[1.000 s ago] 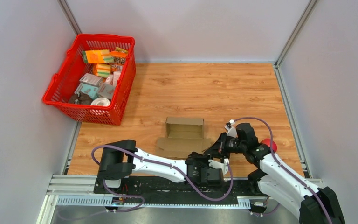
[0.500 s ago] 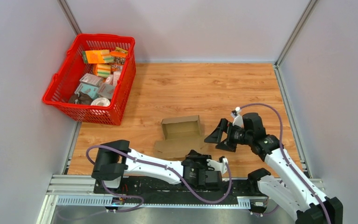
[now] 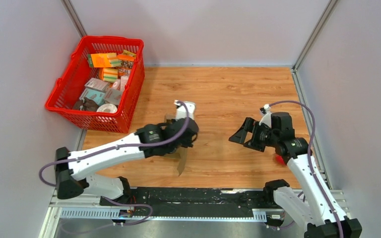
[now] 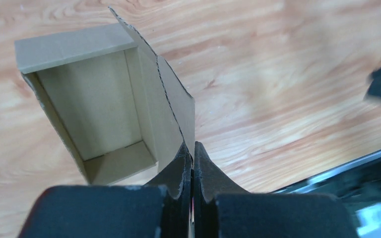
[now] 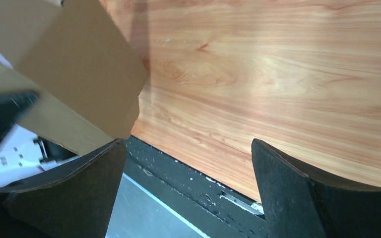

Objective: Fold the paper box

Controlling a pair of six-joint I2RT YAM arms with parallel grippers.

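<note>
- Left hand [image 4: 192, 157]: fingers pressed together, clamped on the thin edge of a side flap [image 4: 176, 106] of the cardboard box [image 4: 99, 99].
- The box is brown w/ its open cavity facing the left wrist cam. We see the inner walls and floor, plus one flat flap along the top edge.
- From the top cam the box is approx. mid-tabletop [image 3: 238, 89] and mostly hidden under the left wrist. Only bits show, incl. a cardboard panel [image 3: 182, 162] pointing toward the near edge.
- We think the box is held up off the wood, but we can't tell for sure.
- Right hand [image 3: 242, 134]: fingers [image 5: 297, 188] spread wide apart, nothing btwn them but bare wood grain. It hovers right of the box and apart from it in the top cam.
- The right wrist cam shows a cardboard face at upper left, near its left finger. We can't tell from that view whether they touch.
- Red basket [image 3: 110, 39]: far-left corner, w/ assorted small packets inside, well apart from both hands.
</note>
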